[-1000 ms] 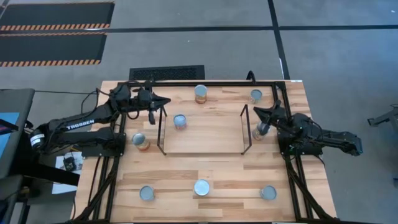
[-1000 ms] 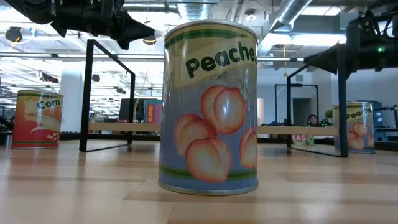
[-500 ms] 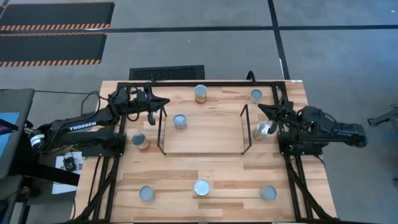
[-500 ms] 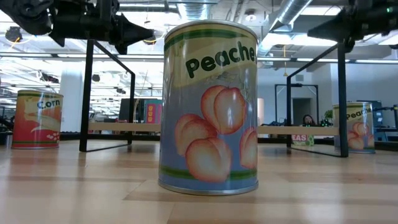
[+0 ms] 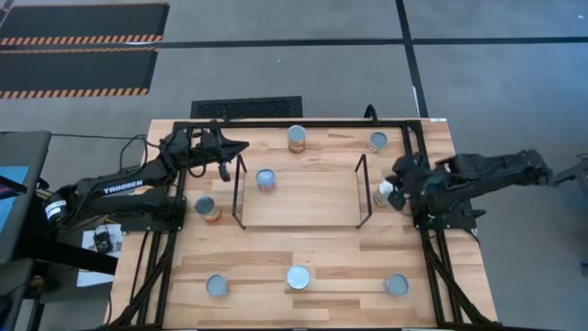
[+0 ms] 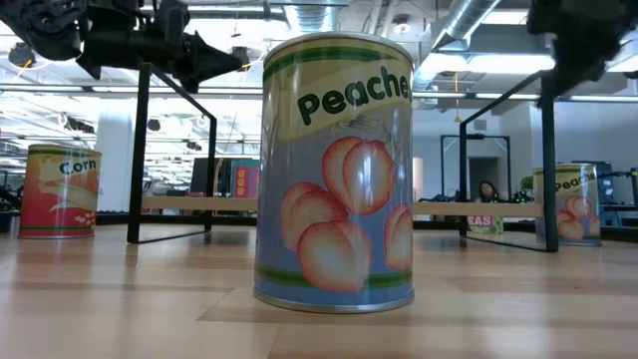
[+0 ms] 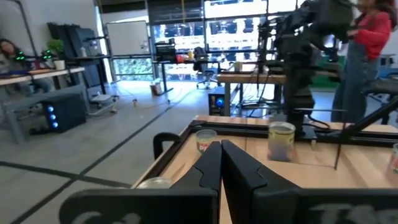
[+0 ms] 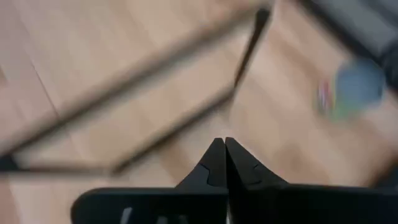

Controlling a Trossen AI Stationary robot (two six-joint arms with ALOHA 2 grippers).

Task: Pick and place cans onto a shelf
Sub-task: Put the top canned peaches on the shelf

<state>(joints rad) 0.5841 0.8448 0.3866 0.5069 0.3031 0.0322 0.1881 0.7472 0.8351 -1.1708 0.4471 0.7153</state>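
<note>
The right gripper [image 5: 397,190] is closed on nothing, its jaws pressed together just above a can [image 5: 384,193] standing outside the shelf's [image 5: 299,213] right wire end. The left gripper [image 5: 241,145] is also closed and empty, beside the shelf's left end; one can [image 5: 266,178] on the shelf stands near it.

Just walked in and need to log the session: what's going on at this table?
Two dark robot arms work at a wooden table scattered with small tins. One silver-topped tin already stands on the low light-wood shelf. The right gripper, shut and empty, is over the white-topped tin beside the shelf's right end. The left gripper, shut and empty, hovers by the shelf's left end.
</note>
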